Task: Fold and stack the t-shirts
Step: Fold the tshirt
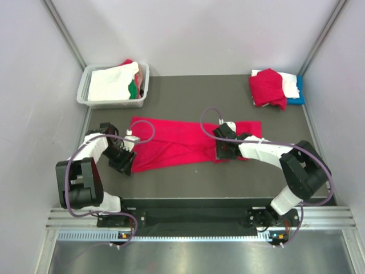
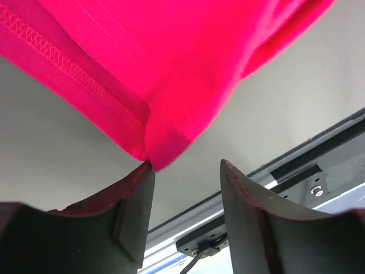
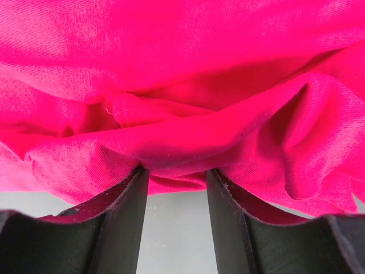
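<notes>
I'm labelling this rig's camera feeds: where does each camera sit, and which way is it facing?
Top external: fixed above and behind the arms, looking down on the table and the spread red t-shirt; both arms show, bases at the bottom.
Left wrist: on the left arm, looking along the left fingers past the shirt's hemmed edge toward the mounting rail.
Right wrist: on the right arm, low over the table, facing bunched shirt folds; the right fingers show.
Shared: all three views show the same red t-shirt.

Dark grey tabletop below me, evenly lit. Plain pale walls enclose it behind and on both sides; an aluminium rail borders its near edge.
</notes>
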Controlling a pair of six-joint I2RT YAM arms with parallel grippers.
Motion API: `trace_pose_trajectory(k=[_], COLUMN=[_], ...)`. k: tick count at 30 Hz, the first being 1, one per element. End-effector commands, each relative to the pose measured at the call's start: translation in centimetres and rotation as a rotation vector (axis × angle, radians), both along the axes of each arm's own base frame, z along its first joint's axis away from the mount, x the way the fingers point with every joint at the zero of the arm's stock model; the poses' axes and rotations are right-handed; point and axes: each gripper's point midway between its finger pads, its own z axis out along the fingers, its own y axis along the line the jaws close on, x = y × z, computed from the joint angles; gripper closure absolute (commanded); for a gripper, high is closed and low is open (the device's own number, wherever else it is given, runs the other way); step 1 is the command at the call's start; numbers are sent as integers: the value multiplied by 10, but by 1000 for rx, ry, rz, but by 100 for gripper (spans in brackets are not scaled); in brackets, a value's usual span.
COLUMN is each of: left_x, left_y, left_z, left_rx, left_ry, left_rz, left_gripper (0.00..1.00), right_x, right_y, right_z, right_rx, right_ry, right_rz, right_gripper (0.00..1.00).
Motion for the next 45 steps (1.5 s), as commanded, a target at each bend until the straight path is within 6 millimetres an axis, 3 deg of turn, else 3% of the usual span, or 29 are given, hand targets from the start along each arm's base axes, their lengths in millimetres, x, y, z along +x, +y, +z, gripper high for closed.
trace_pose_trajectory(k=[1,6,9,14,17,21,23,25,27,28,41,43,45], left_x=[14,19,20,21,25,33,37,38,37,35,30,30,29], left_y=[-4,-5,-6,-6,-7,-7,-7,-8,-8,-8,-5,-6,-6], left_z=[-4,-7,-6,-2,3,10,13,14,14,12,14,15,15], left_rx=[-21,-28,-30,-29,-36,-38,-40,-42,-45,-44,-26,-30,-29], left_ry=[-24,-30,-39,-69,-91,-127,-144,-147,-153,-149,-183,-185,-190], left_rz=[23,33,38,30,26,29,30,28,26,26,12,12,12], left_gripper=[51,71,100,100,100,100,100,100,100,100,100,100,100], right_x=[17,17,15,13,14,25,26,23,12,6,-33,-34,-35], right_y=[24,23,21,18,17,15,15,21,27,32,7,3,0], right_z=[10,14,15,17,22,48,56,61,58,56,21,15,8], right_rx=[61,66,60,56,56,45,40,68,66,62,-1,-16,-33], right_ry=[-55,-58,-58,-60,-68,-129,-134,-125,-107,-99,-10,-7,3], right_rz=[32,31,32,21,19,6,13,29,50,69,60,54,53], right_gripper=[55,55,55,56,71,90,89,61,50,48,53,56,67])
